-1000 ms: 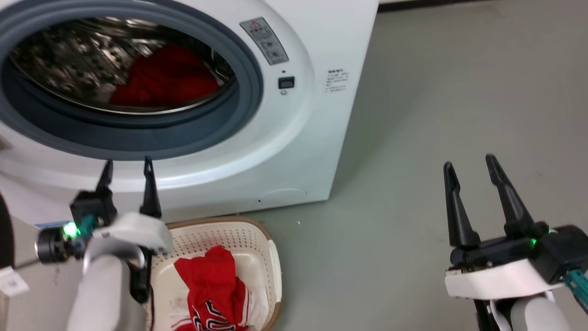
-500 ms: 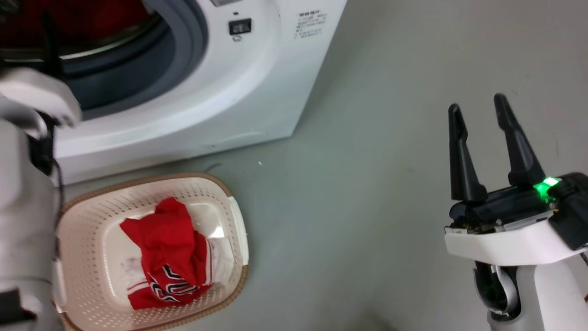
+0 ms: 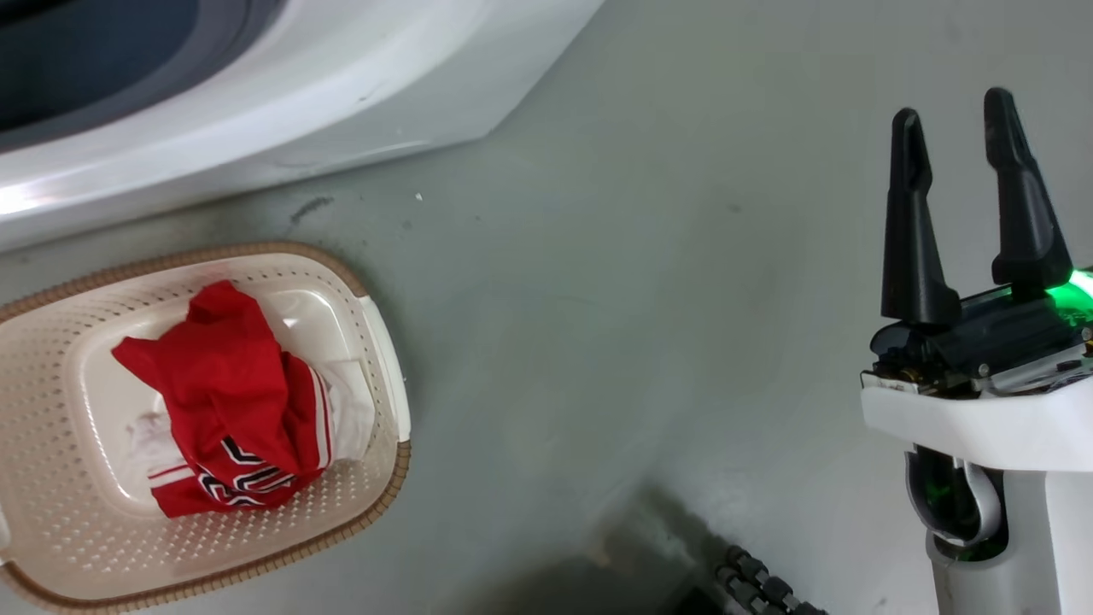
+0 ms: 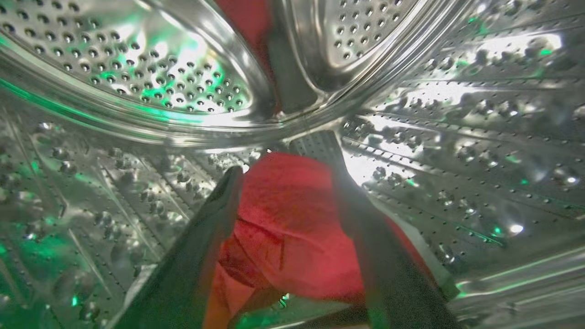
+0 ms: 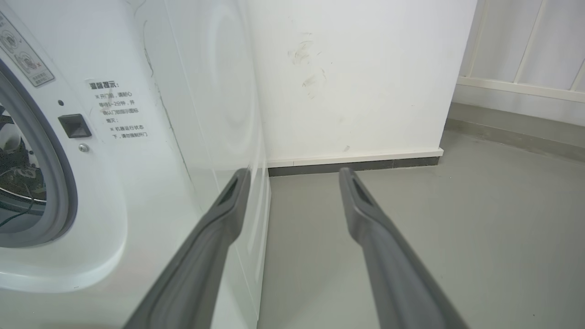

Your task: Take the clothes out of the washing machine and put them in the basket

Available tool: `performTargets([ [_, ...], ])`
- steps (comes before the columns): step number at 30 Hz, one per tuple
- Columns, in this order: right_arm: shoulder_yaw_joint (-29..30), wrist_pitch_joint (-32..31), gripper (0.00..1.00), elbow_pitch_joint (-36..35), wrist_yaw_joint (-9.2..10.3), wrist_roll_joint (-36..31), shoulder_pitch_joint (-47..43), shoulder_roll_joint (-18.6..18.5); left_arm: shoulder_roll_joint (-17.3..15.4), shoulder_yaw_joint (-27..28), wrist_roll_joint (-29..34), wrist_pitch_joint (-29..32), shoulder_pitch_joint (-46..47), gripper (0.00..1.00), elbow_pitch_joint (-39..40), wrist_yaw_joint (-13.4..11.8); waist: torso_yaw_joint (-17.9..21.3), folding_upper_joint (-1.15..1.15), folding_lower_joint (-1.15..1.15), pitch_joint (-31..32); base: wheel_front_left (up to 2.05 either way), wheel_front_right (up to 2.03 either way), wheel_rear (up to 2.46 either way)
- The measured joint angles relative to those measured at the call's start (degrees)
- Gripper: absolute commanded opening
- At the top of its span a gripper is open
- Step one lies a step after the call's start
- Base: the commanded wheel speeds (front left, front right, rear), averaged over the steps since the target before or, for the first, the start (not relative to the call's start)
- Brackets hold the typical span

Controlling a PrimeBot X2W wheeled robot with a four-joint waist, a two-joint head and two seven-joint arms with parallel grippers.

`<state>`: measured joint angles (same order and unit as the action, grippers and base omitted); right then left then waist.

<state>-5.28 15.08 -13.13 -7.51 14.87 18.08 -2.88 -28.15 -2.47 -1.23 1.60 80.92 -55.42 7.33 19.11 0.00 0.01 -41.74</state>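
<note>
Inside the washing machine's perforated steel drum [image 4: 137, 68], red clothes [image 4: 288, 219] lie on the drum floor. My left gripper [image 4: 288, 176] is open, its two dark fingers on either side of the red cloth. Whether they touch the cloth I cannot tell. The head view shows the washing machine's white lower front [image 3: 299, 94] at the top left. Below it on the floor stands the cream basket [image 3: 376, 478], holding a crumpled red jersey [image 3: 230, 393] with black-and-white lettering. My right gripper [image 3: 952, 115] is open and empty over bare floor, far right of the basket. It also appears as the right gripper [image 5: 295, 171] beside the machine's side panel [image 5: 219, 114].
Grey floor [image 3: 598, 299] stretches between the basket and my right arm. A dark ribbed hose [image 3: 760, 589] lies at the bottom edge. Beyond the washer stands a white wall [image 5: 356, 77] with a dark baseboard, and white panelling [image 5: 525, 45] runs to its right.
The head camera has tilted down, so the washer port has slid out of the top and the basket sits higher. My left arm has left the head view. The right gripper stays open.
</note>
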Motion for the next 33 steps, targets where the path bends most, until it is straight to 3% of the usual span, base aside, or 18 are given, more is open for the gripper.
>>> performTargets([
  [6, 0.11, 0.0, 1.0, -2.02, 0.0, 1.48, 0.99, -0.01, -1.65, -6.53, -2.3, 9.8, 7.45, 1.0, -2.58, 0.02, 1.1, 0.0, 0.0, -3.58, 0.0, 0.0, 0.0],
  [16, 0.24, 0.0, 1.0, -4.58, 0.0, 3.83, 1.68, -0.01, -5.08, -19.11, -12.37, 32.63, 17.9, 1.0, -3.13, 0.07, 2.39, 0.0, 0.0, -7.58, 0.0, 0.0, 0.0],
  [21, -0.14, 0.0, 1.0, -4.95, 0.0, 4.42, 1.87, -0.01, -7.3, -22.9, -15.45, 40.39, 21.11, 1.0, -1.64, 0.05, 3.15, 0.0, -0.01, -9.63, 0.0, 0.0, 0.0],
  [26, -0.34, 0.0, 1.0, -5.52, 0.0, 5.36, 2.24, 0.0, -9.24, -24.72, -16.34, 43.44, 22.07, 1.0, -1.18, 0.05, 4.2, 0.0, -0.01, -11.54, 0.0, 0.0, 0.0],
  [33, -0.27, 0.0, 1.0, -5.91, 0.0, 6.31, 2.56, -0.01, -10.37, -26.17, -16.64, 42.63, 22.6, 1.0, -0.86, 0.05, 5.2, 0.0, -0.01, -13.49, 0.0, 0.0, 0.0],
])
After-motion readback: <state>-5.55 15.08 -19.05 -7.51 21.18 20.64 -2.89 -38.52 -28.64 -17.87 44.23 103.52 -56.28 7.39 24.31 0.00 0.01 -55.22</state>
